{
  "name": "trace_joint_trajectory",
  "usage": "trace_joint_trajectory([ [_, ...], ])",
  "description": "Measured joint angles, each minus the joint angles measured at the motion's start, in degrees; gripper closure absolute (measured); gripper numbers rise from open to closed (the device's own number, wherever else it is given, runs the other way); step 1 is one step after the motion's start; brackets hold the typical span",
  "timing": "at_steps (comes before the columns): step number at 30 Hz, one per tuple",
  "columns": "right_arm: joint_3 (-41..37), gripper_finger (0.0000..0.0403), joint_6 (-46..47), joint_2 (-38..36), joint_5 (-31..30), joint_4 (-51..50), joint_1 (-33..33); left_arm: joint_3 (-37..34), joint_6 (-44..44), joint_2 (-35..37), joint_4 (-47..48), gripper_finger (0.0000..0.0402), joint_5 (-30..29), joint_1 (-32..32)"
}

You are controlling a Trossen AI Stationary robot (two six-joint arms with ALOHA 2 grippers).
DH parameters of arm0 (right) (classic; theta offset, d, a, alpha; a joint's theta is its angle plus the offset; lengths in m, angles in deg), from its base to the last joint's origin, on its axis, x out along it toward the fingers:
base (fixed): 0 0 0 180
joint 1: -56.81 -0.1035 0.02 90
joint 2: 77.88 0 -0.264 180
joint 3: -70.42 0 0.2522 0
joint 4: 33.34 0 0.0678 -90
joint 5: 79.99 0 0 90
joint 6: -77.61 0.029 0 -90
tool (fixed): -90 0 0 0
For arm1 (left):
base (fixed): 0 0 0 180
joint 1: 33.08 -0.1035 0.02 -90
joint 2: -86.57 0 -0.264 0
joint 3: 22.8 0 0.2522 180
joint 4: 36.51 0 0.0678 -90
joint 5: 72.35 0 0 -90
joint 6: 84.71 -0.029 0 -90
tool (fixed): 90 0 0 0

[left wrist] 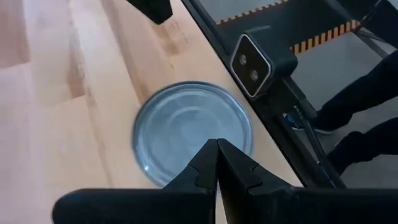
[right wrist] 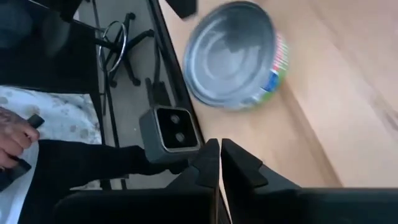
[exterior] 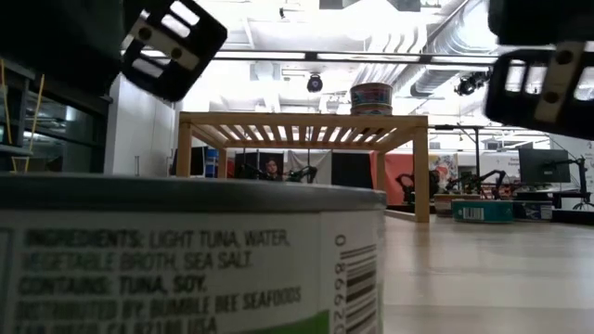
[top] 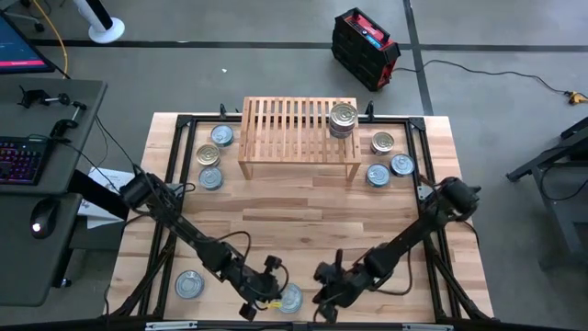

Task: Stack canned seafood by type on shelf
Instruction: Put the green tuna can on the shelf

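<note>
A silvery-lidded can [top: 290, 297] stands on the table's near edge between my two grippers; it fills the low view's foreground [exterior: 186, 260]. My left gripper [left wrist: 217, 144] is shut, its tips over that can's lid [left wrist: 186, 124]. My right gripper [right wrist: 219, 144] is shut too, a little short of the same can [right wrist: 236, 56] on its right side. The shelf [top: 299, 129] stands at the far middle with a stack of cans [top: 343, 119] on its slatted top. Loose cans rest on the table left [top: 211, 156] and right [top: 386, 161] of it. My left gripper's shut fingertips [left wrist: 205, 163] come slanting down over the near part of the can's lid [left wrist: 180, 155]. Whether they touch it, I cannot tell. The can stands flat on the table.
Another silvery can [top: 189, 284] lies at the near left. A small camera [left wrist: 252, 62] sits on the black frame at the table's near edge, close to the can. The middle of the table between shelf and grippers is bare wood [top: 303, 211]. A person's hand [right wrist: 15, 134] shows beyond the edge.
</note>
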Motion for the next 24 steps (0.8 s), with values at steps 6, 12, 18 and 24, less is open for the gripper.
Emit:
trace_joint_trajectory([
  [6,5.14,0.0402,-6.58,3.6,0.09,-0.17,0.12,0.01,0.06,-2.94,-4.02,0.0401,0.06,0.77],
  [12,6.37,0.0402,-9.74,4.77,-0.26,-0.5,0.24,0.07,1.26,-5.44,-6.79,0.0401,-1.26,-0.49],
  [18,6.37,0.0403,-9.98,4.76,0.27,-0.93,0.51,0.19,1.46,-6.42,-4.11,0.0401,-7.13,-3.95],
  [24,6.38,0.0403,-11.36,3.44,0.47,-3.17,0.34,0.31,0.06,-6.27,2.87,0.0401,-13.15,-9.37],
])
